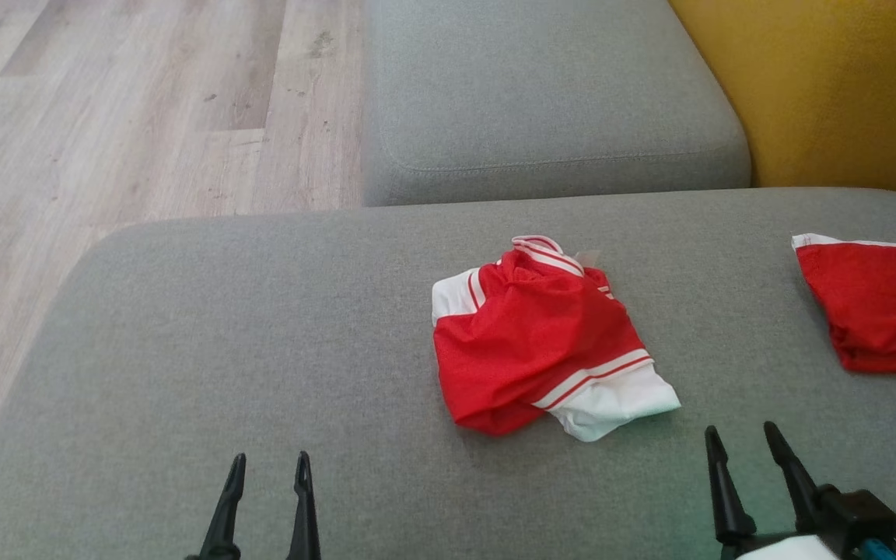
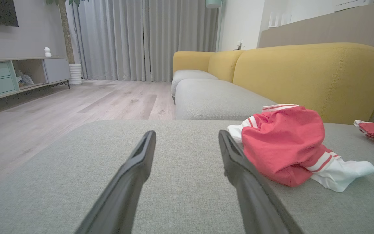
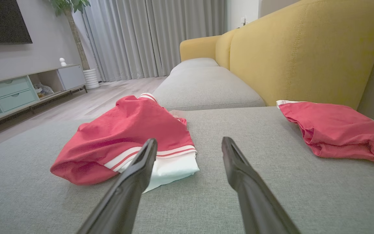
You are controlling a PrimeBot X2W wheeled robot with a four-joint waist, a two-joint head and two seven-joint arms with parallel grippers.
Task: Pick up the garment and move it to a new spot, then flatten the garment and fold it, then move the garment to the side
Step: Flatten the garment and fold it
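Two dark-fingered grippers sit lowest in head view, both w/ fingers spread wide, holding nothing: left gripper (image 1: 271, 467) at lower left over bare grey seat cushion (image 1: 222, 350), right gripper (image 1: 741, 439) at lower right, near the garment (image 1: 533, 342) but not touching it. It's a red sports top w/ white sleeves and red-and-white striped trim, crumpled in a loose heap on the cushion, right of centre, btwn the two grippers but closer to the right one. One white sleeve (image 1: 619, 404) sticks out toward the robot; striped collar (image 1: 545, 253) sits at the far side. Also a second red cloth (image 1: 876, 311) lies well apart at far right, by yellow backrest (image 1: 829, 85). Pale wood floor (image 1: 106, 117) at upper left.

Handling, by judgement: fabric looks thin, light, floppy, prob. a bit slick; should sag and drape when lifted, nothing to break. Cushion is soft too, so a pinch needs to catch cloth only, not upholstery. Best hold is prob. a raised fold atop the heap, or the protruding sleeve and striped hem, easiest for the right gripper. Pick-up not yet begun.
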